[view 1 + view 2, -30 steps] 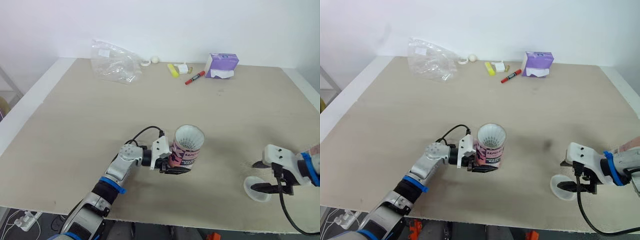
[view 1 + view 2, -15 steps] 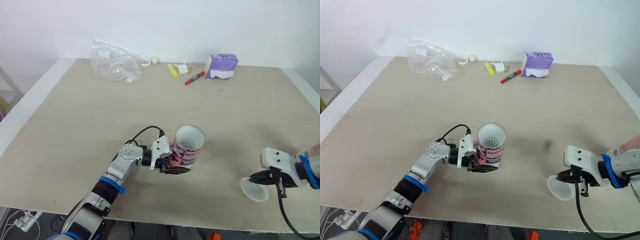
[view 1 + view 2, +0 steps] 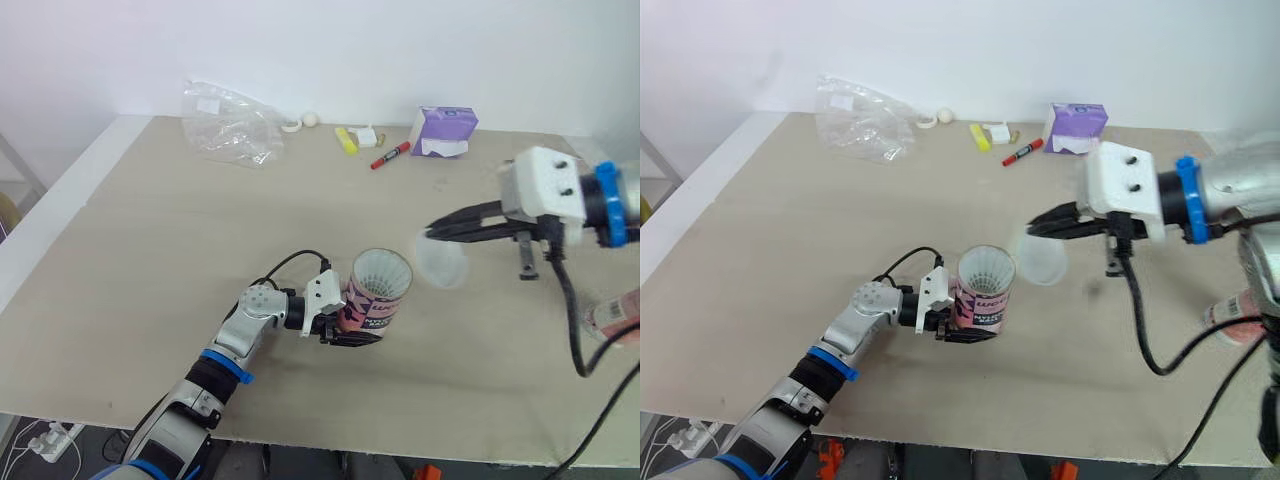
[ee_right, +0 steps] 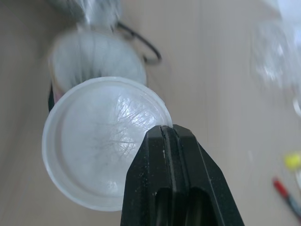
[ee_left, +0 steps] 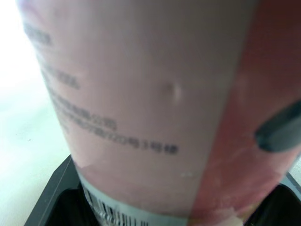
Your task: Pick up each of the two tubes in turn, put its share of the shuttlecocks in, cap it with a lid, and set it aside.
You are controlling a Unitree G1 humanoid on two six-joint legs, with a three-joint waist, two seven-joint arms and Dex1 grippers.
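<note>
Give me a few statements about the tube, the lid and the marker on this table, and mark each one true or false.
The left gripper is shut on the pink tube. True.
The lid already sits on the tube. False: the right gripper holds it in the air beside the tube's mouth.
The tube has shuttlecocks inside. True.
The red marker lies beside the tube. False: it lies at the far edge of the table, near the purple pack.

Between my left fingers (image 3: 352,340): tube (image 3: 375,305), pink with black lettering. Between my right fingers (image 4: 155,179): lid (image 4: 103,141), translucent white. Fingers themselves: black.
</note>
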